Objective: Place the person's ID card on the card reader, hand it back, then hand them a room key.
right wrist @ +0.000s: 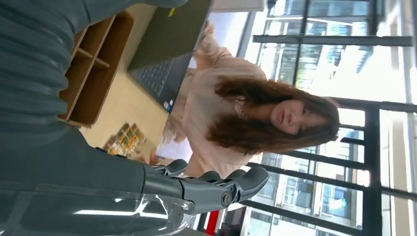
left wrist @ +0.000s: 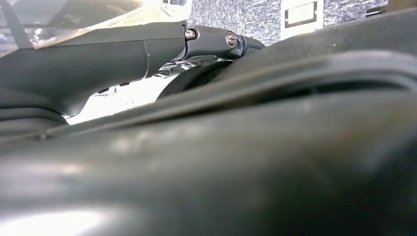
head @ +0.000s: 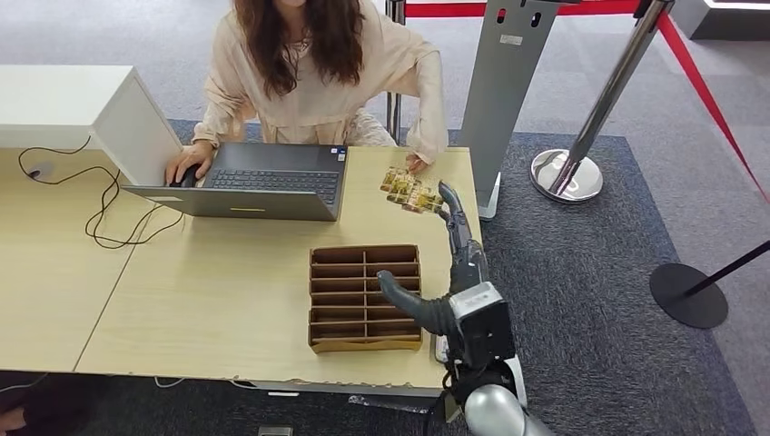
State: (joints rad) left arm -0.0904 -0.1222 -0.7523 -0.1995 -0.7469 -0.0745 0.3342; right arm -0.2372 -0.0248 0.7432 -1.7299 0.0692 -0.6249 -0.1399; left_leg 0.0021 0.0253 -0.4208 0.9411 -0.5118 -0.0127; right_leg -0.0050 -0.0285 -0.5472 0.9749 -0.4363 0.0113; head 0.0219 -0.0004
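On table: 1 laptop (head: 263,179), 2 cards (head: 410,193), 1 divider box (head: 365,297).

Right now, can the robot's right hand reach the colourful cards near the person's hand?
Probably yes. The right hand is open above the table, its fingertips well above the cards, with nothing between; the divided box lies beside it.

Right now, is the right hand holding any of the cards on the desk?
No. In the head view the right hand is open with fingers extended well above the cards, which lie flat on the desk under the person's hand.
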